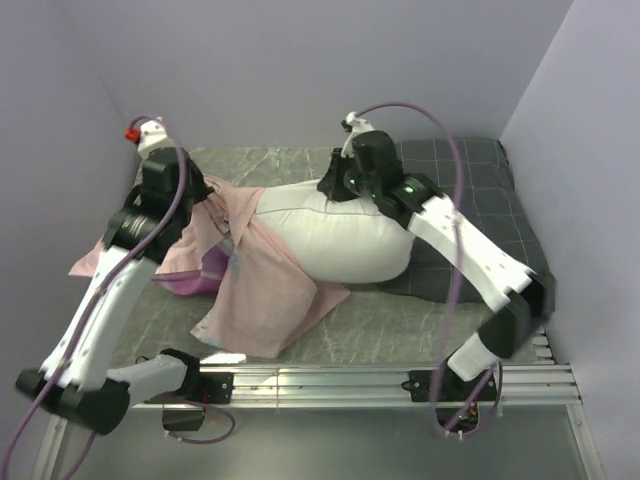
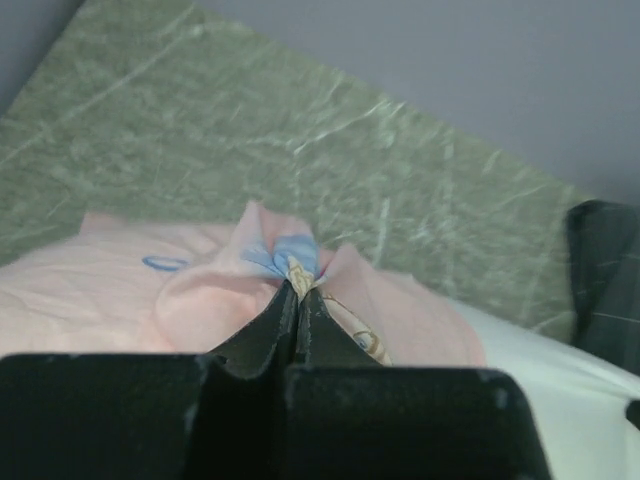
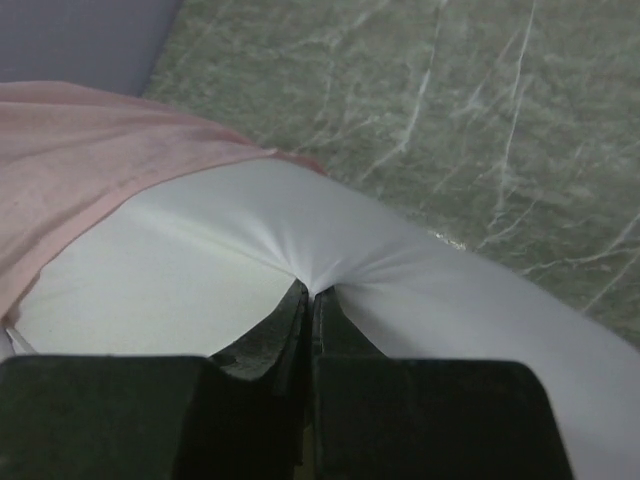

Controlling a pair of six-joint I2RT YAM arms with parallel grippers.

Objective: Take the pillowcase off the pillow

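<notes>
Top view: the white pillow [image 1: 345,240] lies across the middle of the green marbled bench [image 1: 400,320]. Its left end is covered by the pink pillowcase [image 1: 265,290], which spreads in loose folds toward the lower left of the frame. The left hand [image 1: 205,198] sits on the pillowcase at the left of centre. The right hand [image 1: 335,187] presses into the pillow's upper edge just right of centre. A dark grey pillow [image 1: 480,200] lies at the right, partly under the white one.

Left wrist view: the left hand [image 2: 298,290] is closed, pinching a raised fold of the pillowcase [image 2: 120,300] that shows pale pink with a bit of blue print right at the fingertips. The rest of the cloth lies low and to the left. A strip of the pillow [image 2: 560,390] shows at the lower right, with the dark grey pillow [image 2: 605,270] at the right edge.

Right wrist view: the right hand [image 3: 310,295] is closed on a pinch of the pillow's [image 3: 200,270] white cover, and creases fan out from the fingertips. The pillowcase [image 3: 90,150] drapes over the pillow at the upper left, apart from this hand.
</notes>
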